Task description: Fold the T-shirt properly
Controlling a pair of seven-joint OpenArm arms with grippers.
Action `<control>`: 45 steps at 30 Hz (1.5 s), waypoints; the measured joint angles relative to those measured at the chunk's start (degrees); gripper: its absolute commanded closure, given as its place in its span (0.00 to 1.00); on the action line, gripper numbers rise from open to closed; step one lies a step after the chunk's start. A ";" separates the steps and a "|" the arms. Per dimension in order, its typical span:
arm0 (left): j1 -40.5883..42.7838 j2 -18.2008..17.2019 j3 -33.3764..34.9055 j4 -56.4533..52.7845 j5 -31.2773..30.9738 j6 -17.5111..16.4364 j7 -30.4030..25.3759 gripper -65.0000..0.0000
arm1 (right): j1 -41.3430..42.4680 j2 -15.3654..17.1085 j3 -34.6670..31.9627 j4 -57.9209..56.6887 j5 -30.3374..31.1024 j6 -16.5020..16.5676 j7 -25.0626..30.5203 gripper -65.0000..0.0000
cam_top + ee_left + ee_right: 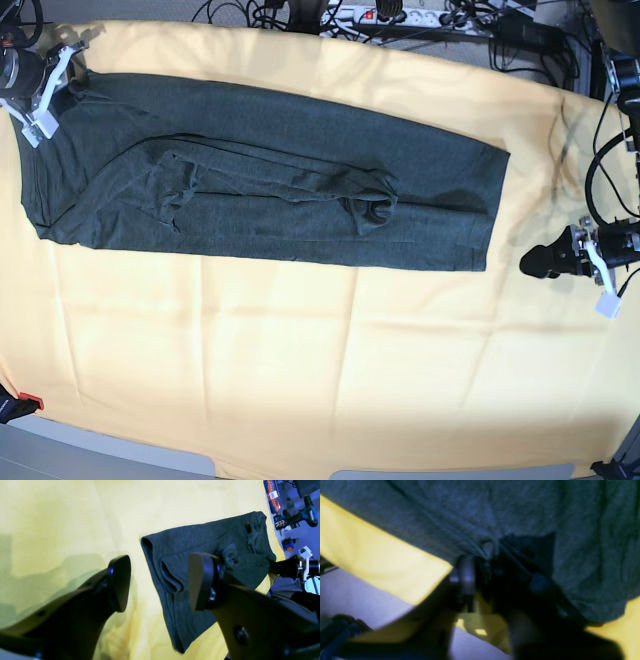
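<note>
The T-shirt (260,170), dark charcoal-green, lies as a long folded band across the far half of the yellow cloth (300,350), with a sleeve bunched along its middle. My right gripper (62,92) is at the band's far left corner. Up close, the right gripper (487,555) has its fingers together on a gathered edge of the T-shirt (495,510). My left gripper (540,262) hovers just past the band's right end, apart from it. In the left wrist view the left gripper (160,580) stands partly open and empty, with the T-shirt (195,542) stretching away beyond it.
Cables and a power strip (400,15) run along the table's back edge. A cordless drill (307,512) and small tools lie off the cloth beyond the shirt's far end. The grey table edge (100,450) shows at the front.
</note>
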 measured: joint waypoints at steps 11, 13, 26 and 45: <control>0.00 0.00 0.00 0.00 0.00 0.00 0.00 0.42 | 0.02 0.00 0.00 4.28 -0.68 0.00 -5.75 1.00; 0.00 0.00 0.00 0.00 0.00 -0.02 -0.02 0.42 | 0.02 0.02 0.02 6.71 -0.59 -0.02 -5.77 1.00; 0.00 0.00 0.00 0.00 0.00 0.00 -0.02 0.42 | 0.04 0.00 0.02 7.98 -4.83 0.00 0.09 0.97; 0.00 0.00 0.00 0.00 0.00 0.00 -0.02 0.42 | 0.02 0.02 0.02 7.98 -6.60 -0.02 2.51 1.00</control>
